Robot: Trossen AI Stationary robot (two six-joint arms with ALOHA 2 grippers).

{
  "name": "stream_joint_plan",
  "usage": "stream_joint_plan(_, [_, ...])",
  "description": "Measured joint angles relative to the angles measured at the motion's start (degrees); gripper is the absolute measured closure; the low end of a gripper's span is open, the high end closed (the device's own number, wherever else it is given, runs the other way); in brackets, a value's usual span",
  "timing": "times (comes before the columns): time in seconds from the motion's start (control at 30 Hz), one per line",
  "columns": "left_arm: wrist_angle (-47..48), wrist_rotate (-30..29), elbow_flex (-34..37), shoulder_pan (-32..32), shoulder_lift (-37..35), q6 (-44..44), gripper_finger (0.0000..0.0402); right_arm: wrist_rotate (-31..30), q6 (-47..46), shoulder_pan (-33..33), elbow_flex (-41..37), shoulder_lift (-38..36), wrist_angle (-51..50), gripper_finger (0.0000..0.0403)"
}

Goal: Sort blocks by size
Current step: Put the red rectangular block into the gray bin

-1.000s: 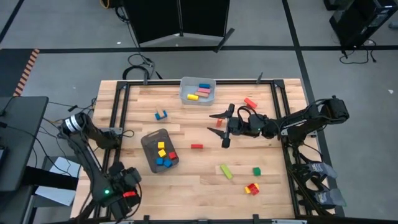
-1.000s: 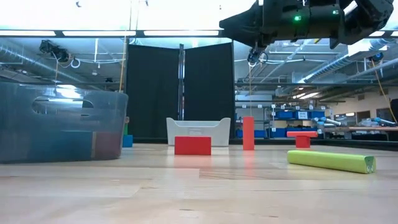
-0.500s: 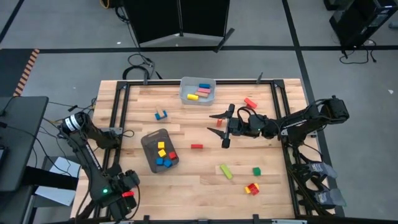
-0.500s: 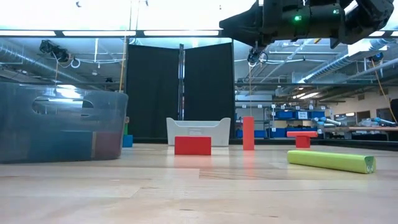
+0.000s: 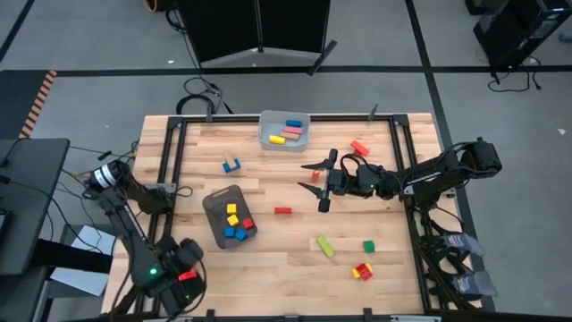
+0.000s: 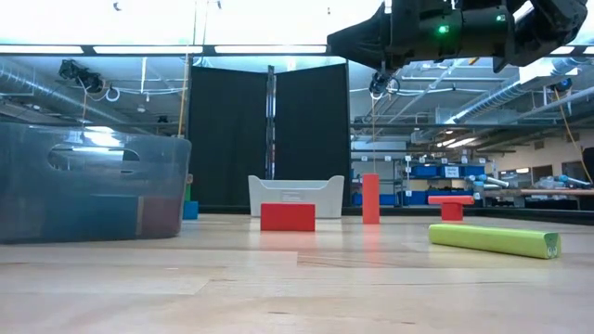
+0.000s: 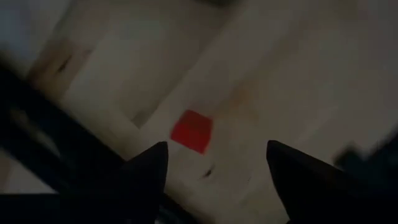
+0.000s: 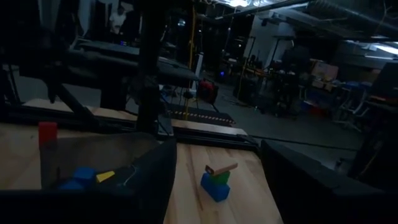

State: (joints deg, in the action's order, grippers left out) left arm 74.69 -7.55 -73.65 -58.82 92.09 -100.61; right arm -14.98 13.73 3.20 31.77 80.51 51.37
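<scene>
Sorting is partly done: the dark grey tray (image 5: pixel 231 216) holds small yellow, blue and red cubes, and the light grey-blue bin (image 5: pixel 284 131), well beyond the tray toward the table's far edge, holds a few longer bars. My right gripper (image 5: pixel 315 183) hangs high over the table on the tray's right side, fingers apart with nothing between them, and I judge its next target to be the small red block (image 5: pixel 282 210), which lies flat just right of the tray, between the tray and my gripper. To do this well I should come down squarely over that block, line my fingers across its short sides, and close only once both fingers are level with it, since a skewed approach could push it against the tray wall. Farther right of the tray wait the lime green bar (image 5: pixel 324 246), a green cube (image 5: pixel 368 245) and a red and yellow cluster (image 5: pixel 361 271). My left gripper (image 7: pixel 214 165) hangs off the tray's near-left side at the table edge, fingers spread and empty, with a red patch (image 7: pixel 192 130) beneath it.
</scene>
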Motion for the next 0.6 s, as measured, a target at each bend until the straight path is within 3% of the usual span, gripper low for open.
stream_joint_plan(0.23, [4.8,4.2,0.9,1.2,0.0,-26.5,0.0085,0.0,1.1,0.0,0.0,0.0,0.0,0.0162])
stream_joint_plan(0.33, [2.1,7.7,1.8,1.5,0.0,-28.9,0.0085,0.0,1.4,0.0,0.0,0.0,0.0,0.0162])
stream_joint_plan(0.6, [-2.0,5.2,5.4,3.4,0.2,-29.7,0.0085,0.0,1.5,0.0,0.0,0.0,-0.1,0.0166])
